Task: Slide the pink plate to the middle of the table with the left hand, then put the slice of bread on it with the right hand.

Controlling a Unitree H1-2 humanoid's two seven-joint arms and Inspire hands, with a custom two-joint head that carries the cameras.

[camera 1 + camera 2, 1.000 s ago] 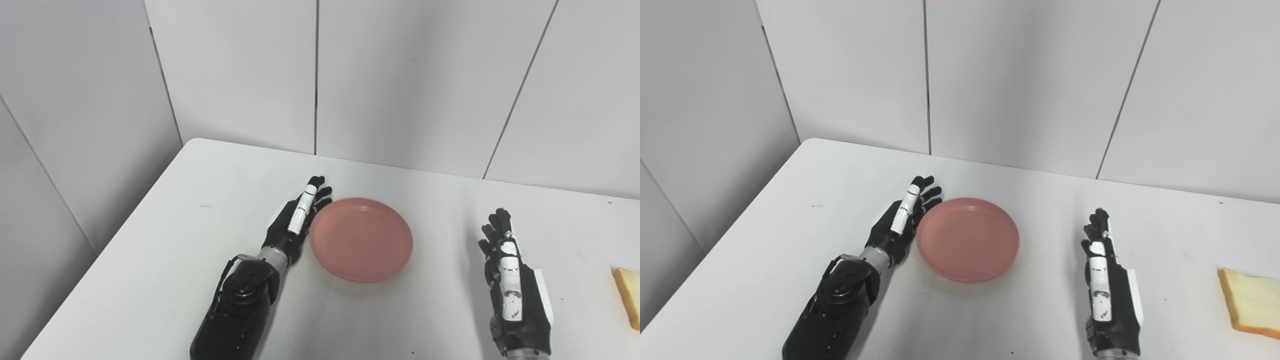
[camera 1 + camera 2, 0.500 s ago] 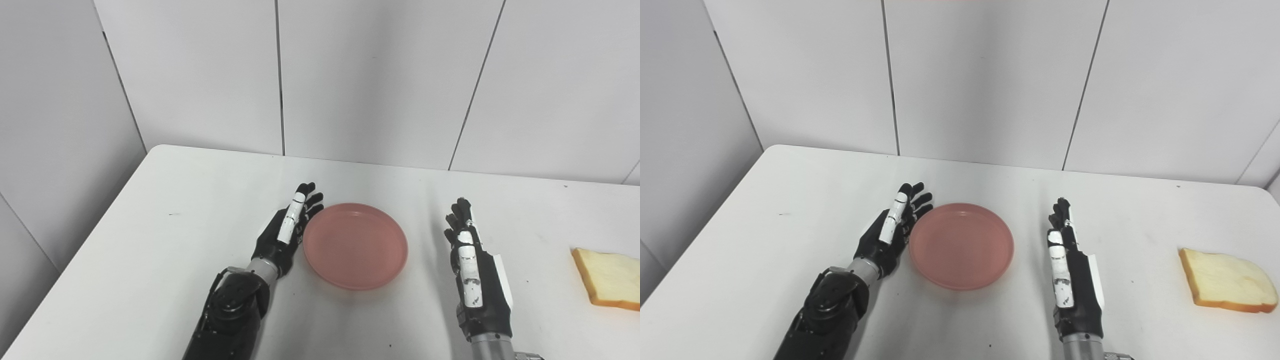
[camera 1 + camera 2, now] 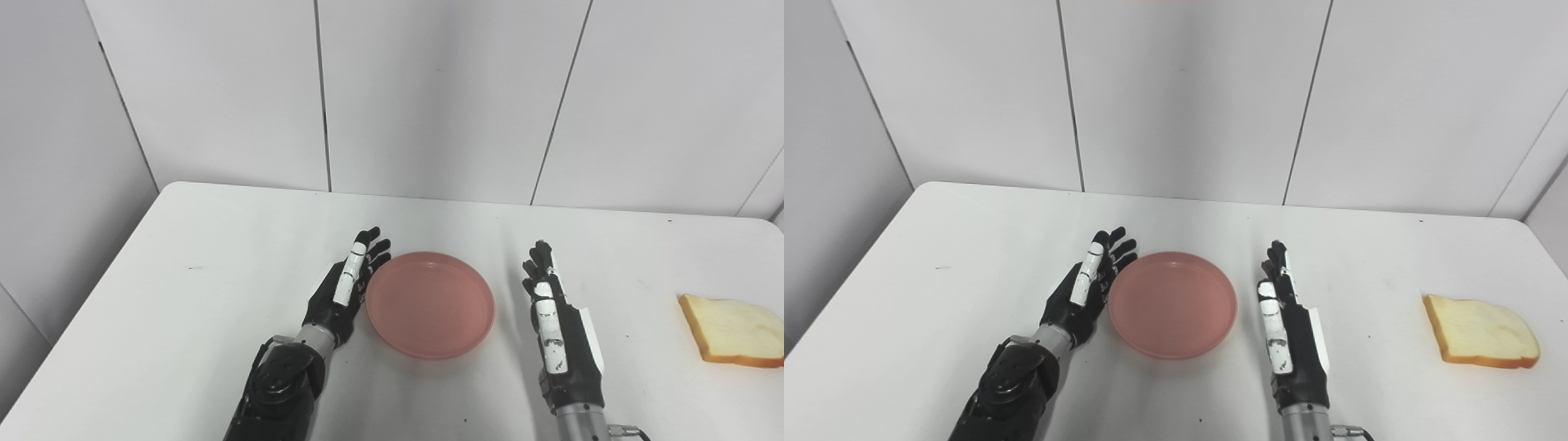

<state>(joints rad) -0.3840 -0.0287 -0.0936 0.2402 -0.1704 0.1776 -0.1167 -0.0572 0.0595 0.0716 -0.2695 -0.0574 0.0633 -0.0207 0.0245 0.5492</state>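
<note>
A round pink plate (image 3: 430, 304) lies near the middle of the white table (image 3: 202, 294). My left hand (image 3: 346, 286) stands edge-on against the plate's left rim, open, fingers straight and holding nothing. To the plate's right, my right hand (image 3: 555, 326) is also open and edge-on, a small gap away from the rim. The slice of bread (image 3: 1480, 332) lies flat at the far right of the table, well away from both hands.
White wall panels (image 3: 429, 92) rise behind the table's far edge. The table's left edge runs diagonally toward the bottom left, and its right corner shows near the bread. A few small dark specks mark the tabletop.
The camera has swung to the right, so the bread has come fully into view. The plate and my left hand have moved right across the table, toward my right hand, which keeps much the same place; the left hand stays at the rim.
</note>
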